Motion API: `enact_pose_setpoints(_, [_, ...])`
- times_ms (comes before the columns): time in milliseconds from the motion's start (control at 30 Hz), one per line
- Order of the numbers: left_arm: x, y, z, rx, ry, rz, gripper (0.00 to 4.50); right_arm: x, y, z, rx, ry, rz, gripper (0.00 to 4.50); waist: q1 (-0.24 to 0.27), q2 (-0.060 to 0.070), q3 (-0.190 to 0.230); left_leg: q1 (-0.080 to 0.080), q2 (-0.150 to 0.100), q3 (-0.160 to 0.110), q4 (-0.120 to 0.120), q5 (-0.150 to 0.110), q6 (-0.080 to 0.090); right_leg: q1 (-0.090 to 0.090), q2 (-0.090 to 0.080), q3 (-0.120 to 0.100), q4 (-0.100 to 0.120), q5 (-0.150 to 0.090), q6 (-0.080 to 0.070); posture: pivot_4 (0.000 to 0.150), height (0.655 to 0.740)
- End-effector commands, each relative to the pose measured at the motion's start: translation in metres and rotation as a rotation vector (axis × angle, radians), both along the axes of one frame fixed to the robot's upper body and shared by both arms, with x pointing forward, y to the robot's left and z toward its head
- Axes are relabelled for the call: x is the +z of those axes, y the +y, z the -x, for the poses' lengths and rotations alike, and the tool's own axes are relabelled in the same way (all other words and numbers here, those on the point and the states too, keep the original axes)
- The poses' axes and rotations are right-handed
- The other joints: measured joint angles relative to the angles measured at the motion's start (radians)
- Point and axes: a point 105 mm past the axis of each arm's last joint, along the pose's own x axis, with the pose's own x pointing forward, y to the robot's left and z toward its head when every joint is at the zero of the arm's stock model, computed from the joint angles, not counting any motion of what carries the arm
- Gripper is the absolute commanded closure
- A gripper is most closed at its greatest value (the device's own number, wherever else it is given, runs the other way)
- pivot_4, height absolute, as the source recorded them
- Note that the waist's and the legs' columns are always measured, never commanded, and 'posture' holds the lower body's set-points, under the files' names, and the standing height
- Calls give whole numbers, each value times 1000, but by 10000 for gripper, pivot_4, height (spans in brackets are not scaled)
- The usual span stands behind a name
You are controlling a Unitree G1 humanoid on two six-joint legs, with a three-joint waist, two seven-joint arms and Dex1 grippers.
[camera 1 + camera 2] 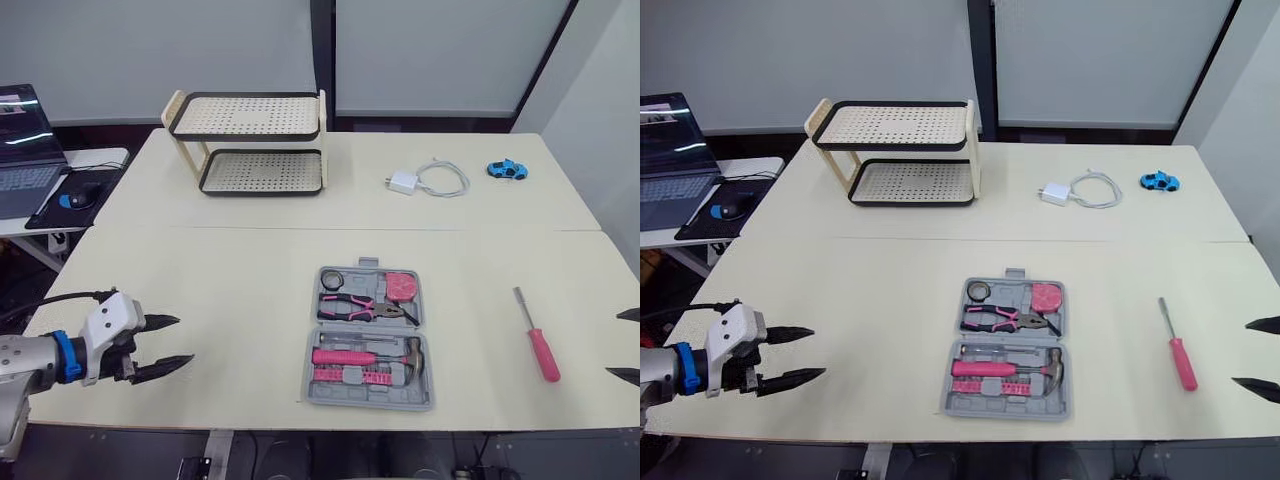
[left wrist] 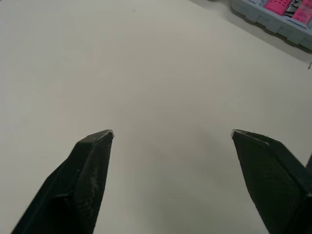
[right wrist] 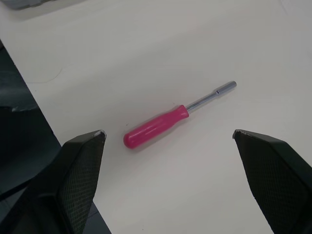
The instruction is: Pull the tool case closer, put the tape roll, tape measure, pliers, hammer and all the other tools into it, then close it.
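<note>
Gaping left end effector (image 1: 185,340) and right end effector (image 1: 613,344) flank open grey tool case (image 1: 366,400).

This looks like an office room used as a test lab. A broad cream desk (image 1: 230,290) carries a two-tier rack (image 1: 250,140) of perforated trays. Behind the rack, pale blinds (image 1: 200,50) hang between dark frames. Left of the rack, a lower side table (image 1: 100,158) holds an open laptop (image 1: 22,150) and a mouse (image 1: 82,194) on a dark pad. Right of the rack lie a white charger (image 1: 405,182) and a blue toy car (image 1: 507,169). In front of the rack sits an open tool case (image 1: 310,390). These unrelated props are spaced well apart.
</note>
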Motion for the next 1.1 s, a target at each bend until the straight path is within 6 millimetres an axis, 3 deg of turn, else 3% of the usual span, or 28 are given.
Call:
enact_pose_setpoints(33, [13,14,2,4,-38,-50,415,8,-10,-5,21,-11,56,0,-2,0,0,0,0,0,0,0,0,0,0,0,0,0,0,1500,7400])
enact_pose_setpoints(500, [36,-4,-13,12,-89,-58,415,10,-24,-11,17,8,89,0,-3,1,1,0,0,1,0,0,0,0,0,0,0,0,0,1500,7400])
enact_pose_setpoints(1100, [27,-7,-7,5,-99,-33,415,12,-25,-6,-59,-77,44,0,-2,2,2,0,0,1,0,0,0,-1,0,0,0,0,0,1500,7400])
